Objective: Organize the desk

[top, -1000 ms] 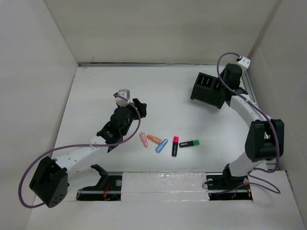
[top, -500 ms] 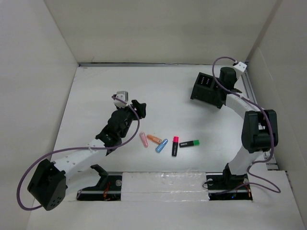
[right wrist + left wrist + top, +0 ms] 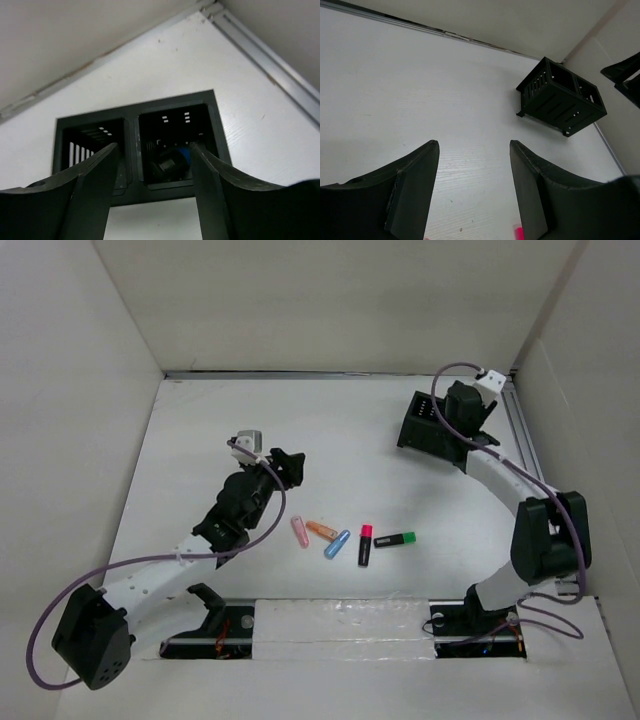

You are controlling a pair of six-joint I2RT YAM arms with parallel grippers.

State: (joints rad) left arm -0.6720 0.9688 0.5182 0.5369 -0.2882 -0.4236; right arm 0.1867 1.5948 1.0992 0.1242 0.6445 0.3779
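Note:
The white desk [image 3: 200,430] carries a loose row of markers near its front: a pink one [image 3: 299,531], an orange one [image 3: 321,530], a blue one [image 3: 337,543], a black one with a pink cap [image 3: 364,545] and a black-and-green one [image 3: 395,539]. My left gripper [image 3: 287,464] hovers open just beyond them, nothing between its fingers [image 3: 415,190]. My right gripper [image 3: 154,150] stands open above the black two-compartment box [image 3: 432,428]. A black-and-blue marker [image 3: 172,162] lies inside the box's right compartment [image 3: 175,135], clear of the fingers.
Off-white panels wall the desk on the left, back and right. A metal rail [image 3: 520,425] runs along the right edge beside the box. In the left wrist view the box [image 3: 560,97] sits far right, and a pink marker tip [image 3: 519,232] shows at the bottom.
My right wrist has swung a little left over the black box. The left arm has shifted slightly, its gripper staying near the same spot.

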